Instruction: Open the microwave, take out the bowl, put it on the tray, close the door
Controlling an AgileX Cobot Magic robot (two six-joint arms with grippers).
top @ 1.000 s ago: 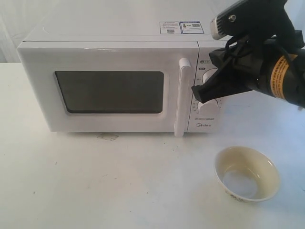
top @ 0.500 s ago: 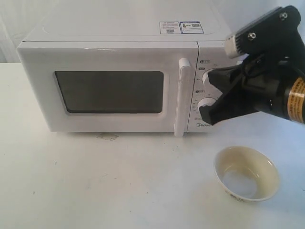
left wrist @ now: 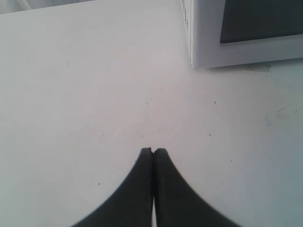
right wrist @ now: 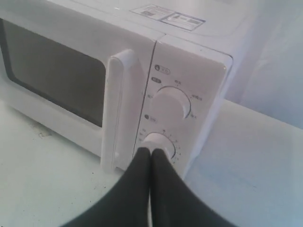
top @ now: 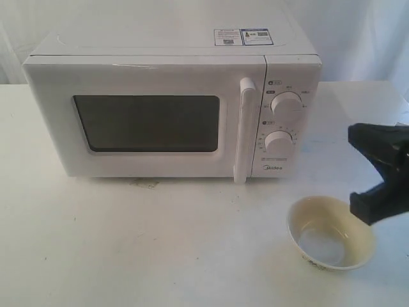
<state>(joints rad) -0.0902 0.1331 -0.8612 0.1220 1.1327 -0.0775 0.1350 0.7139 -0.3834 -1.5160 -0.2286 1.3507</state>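
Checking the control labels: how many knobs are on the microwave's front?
2, both on the microwave front, right of the door handle: upper knob, with the lower knob directly beneath it. Nothing covers that area, so none looks hidden.

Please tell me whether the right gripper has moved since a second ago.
Yes. In the exterior view the right gripper has drawn rightward and down, away from the microwave, toward the bowl.
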